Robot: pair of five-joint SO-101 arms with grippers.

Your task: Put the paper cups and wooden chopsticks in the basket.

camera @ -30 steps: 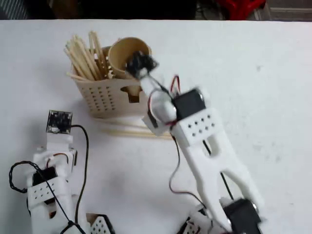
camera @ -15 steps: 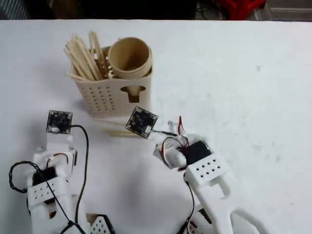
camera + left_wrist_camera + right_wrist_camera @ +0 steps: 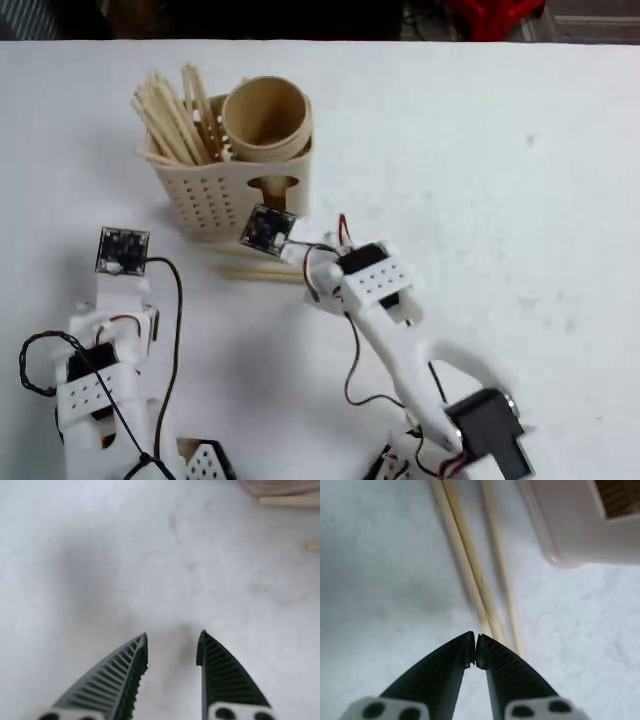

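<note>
The right claw (image 3: 475, 652), pressed together, is held over the chopsticks (image 3: 470, 560) lying on the tabletop (image 3: 380, 555) beside the basket (image 3: 570, 525); it should be spread, then lowered astride them. The left claw (image 3: 172, 650) is spread.

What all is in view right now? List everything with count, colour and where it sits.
table: one, white, under everything.
basket: one, cream with perforated walls, at the far left part of the table.
paper cup: one visible from above, tan, upright in the basket's right side.
bundled chopsticks: many, pale wood, standing in the basket's left side.
loose chopsticks: three, pale wood, flat on the table just in front of the basket.
left arm: one, white, near left of the table.
right arm: one, white, stretched toward the loose chopsticks.
left tool: open, over bare table.
right tool: shut, tips at the loose chopsticks.
</note>
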